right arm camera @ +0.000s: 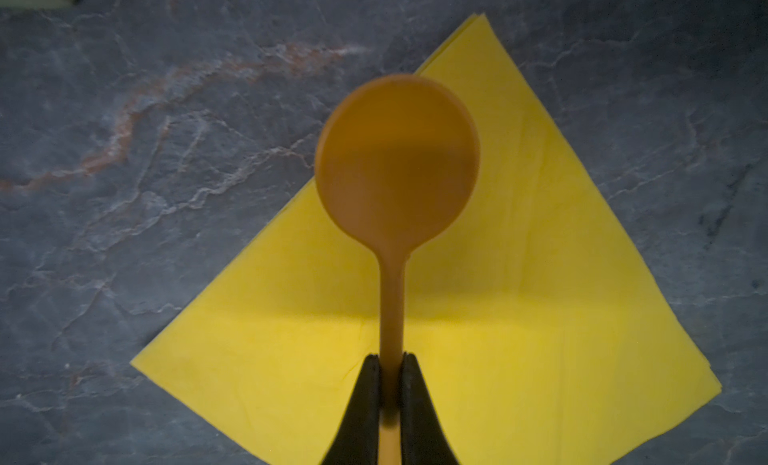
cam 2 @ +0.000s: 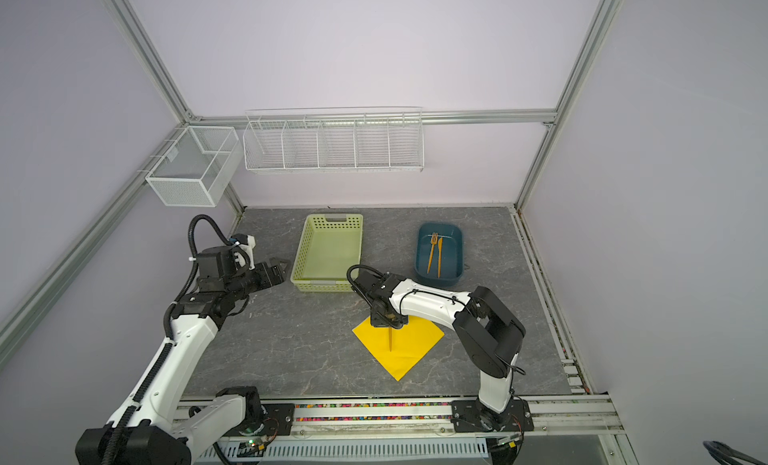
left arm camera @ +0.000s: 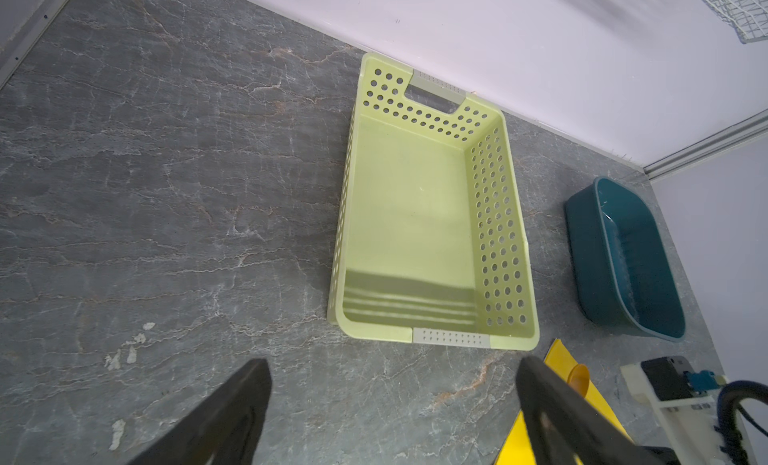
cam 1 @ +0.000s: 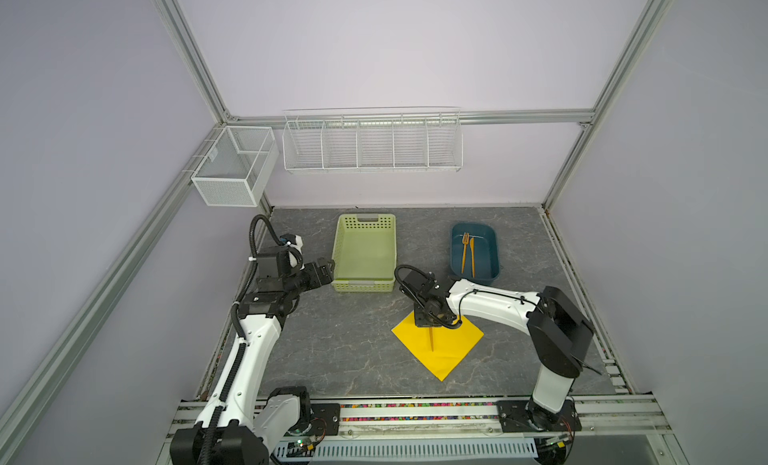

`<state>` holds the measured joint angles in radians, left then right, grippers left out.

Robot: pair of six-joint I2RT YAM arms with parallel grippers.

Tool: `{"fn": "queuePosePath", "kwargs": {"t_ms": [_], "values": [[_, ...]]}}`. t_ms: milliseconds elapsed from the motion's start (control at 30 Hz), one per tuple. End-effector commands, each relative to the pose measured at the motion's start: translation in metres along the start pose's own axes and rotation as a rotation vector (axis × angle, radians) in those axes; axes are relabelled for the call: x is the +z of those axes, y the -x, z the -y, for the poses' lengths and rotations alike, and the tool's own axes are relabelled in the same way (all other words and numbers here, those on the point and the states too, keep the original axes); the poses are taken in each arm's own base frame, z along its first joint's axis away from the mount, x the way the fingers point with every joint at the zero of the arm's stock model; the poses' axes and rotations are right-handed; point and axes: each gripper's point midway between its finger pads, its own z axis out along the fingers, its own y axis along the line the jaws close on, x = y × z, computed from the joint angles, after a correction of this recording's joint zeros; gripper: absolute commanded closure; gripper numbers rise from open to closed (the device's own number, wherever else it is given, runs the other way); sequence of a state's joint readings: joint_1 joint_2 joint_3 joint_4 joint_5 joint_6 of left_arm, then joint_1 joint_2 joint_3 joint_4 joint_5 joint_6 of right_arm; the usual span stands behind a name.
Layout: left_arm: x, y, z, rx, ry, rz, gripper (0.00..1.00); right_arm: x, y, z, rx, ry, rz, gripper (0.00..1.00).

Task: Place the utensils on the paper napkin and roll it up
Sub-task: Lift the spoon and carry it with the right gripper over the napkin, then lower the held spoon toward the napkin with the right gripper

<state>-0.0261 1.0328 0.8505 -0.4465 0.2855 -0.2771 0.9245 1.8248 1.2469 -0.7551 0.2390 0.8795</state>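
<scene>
Right wrist view: the spoon (right arm camera: 397, 159) hangs over the paper napkin (right arm camera: 519, 317), its handle pinched between the closed right fingers (right arm camera: 365, 400). In both top views its long axis runs roughly along the napkin's diagonal, toward the robot. I cannot tell whether it touches the paper. Fork (cam 1: 465, 251) and knife (cam 1: 472, 257) lie in the blue tub (cam 1: 486, 251), nearer the right arm. Left fingers (left arm camera: 232, 409) gape empty by the green basket (left arm camera: 449, 337).

This is a robotics lab test cell. Aluminium framing (cam 1: 189, 63) and plain lilac walls (cam 1: 395, 47) enclose a counter (cam 1: 332, 350). A left arm (cam 1: 255, 342) and right arm (cam 1: 494, 303) mount on a rail (cam 1: 415, 417).
</scene>
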Motion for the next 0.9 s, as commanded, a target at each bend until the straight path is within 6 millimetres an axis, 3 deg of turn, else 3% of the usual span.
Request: {"fn": "queuePosePath", "kwargs": {"t_ms": [0, 467, 867], "values": [[0.000, -0.002, -0.002, -0.012, 0.000, 0.000, 0.06, 0.012, -0.005, 0.004, 0.046, -0.031, -0.016, 0.89], [0.001, -0.001, -0.002, -0.010, 0.001, 0.000, 0.07, 0.026, -0.010, 0.008, 0.039, -0.070, -0.037, 0.88], [0.001, -0.001, 0.000, -0.007, -0.012, 0.004, 0.07, 0.025, -0.013, 0.009, 0.048, -0.064, -0.042, 0.88]]}}
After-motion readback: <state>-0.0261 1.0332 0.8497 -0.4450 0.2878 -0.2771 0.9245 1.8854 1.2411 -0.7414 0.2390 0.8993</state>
